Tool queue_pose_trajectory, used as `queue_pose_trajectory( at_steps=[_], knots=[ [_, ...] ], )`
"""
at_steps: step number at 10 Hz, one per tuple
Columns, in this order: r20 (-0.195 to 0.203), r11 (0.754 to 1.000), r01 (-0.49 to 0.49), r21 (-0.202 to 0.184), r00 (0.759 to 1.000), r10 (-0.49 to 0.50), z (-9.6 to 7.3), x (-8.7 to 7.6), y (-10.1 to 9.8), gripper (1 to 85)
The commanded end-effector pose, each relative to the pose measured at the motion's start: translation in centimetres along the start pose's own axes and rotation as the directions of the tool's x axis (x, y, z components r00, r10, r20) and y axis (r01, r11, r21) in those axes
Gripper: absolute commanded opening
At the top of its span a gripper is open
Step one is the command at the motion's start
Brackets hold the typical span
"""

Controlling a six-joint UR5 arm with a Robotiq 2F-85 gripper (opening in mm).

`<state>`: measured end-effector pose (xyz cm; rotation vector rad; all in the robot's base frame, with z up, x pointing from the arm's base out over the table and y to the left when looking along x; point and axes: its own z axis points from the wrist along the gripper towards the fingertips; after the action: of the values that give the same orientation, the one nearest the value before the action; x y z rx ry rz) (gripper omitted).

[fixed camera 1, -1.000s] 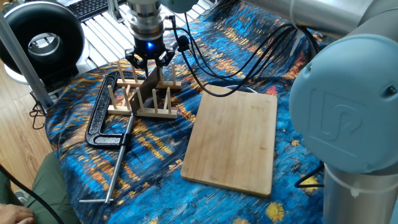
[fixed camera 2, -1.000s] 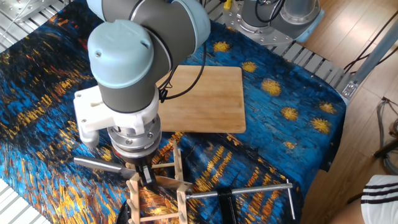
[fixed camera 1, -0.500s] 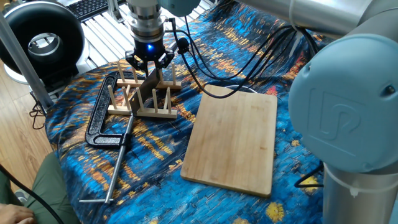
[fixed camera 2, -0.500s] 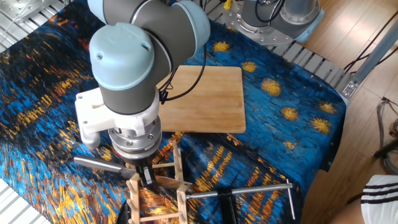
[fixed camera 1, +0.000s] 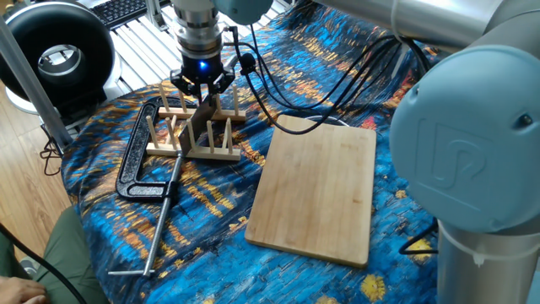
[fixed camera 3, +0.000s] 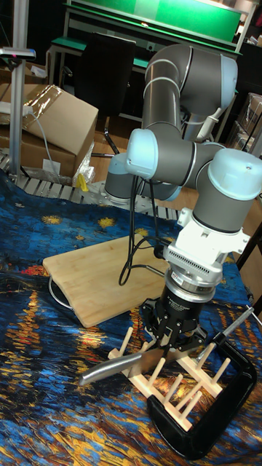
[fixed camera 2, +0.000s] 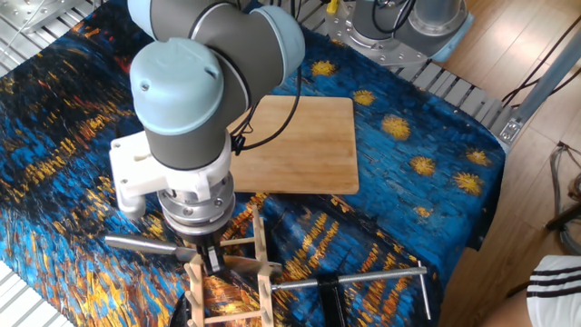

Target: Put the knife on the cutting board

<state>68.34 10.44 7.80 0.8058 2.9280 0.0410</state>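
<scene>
The knife (fixed camera 3: pixel 135 362) stands edge-down in the wooden rack (fixed camera 1: pixel 192 128), its handle jutting sideways. The gripper (fixed camera 3: pixel 175 348) straddles the blade's spine; whether it is clamped cannot be told. Expect rigid, slick, fairly heavy steel. The cutting board (fixed camera 1: pixel 321 189) lies nearby.

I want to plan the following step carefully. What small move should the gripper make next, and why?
Probably a short straight lift. The gripper sits down on the steel cleaver, whose blade stands between the pegs of the wooden rack. The light bamboo cutting board lies bare beside the rack, so the blade should clear the pegs before any sideways travel.
</scene>
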Motion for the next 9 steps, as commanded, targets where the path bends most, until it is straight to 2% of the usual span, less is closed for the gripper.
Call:
queue_pose_trajectory(
  at_steps=[1, 5, 9],
  knots=[
    [-0.008, 1.0, -0.006, -0.002, 1.0, 0.006, -0.2, 0.0, 0.1, 13.3],
    [-0.018, 1.0, -0.006, 0.007, 1.0, 0.006, -0.8, -0.1, 0.2, 1.0],
    [-0.021, 1.0, 0.003, 0.027, 1.0, -0.003, -2.3, -1.0, -0.4, 1.0]
  ],
)
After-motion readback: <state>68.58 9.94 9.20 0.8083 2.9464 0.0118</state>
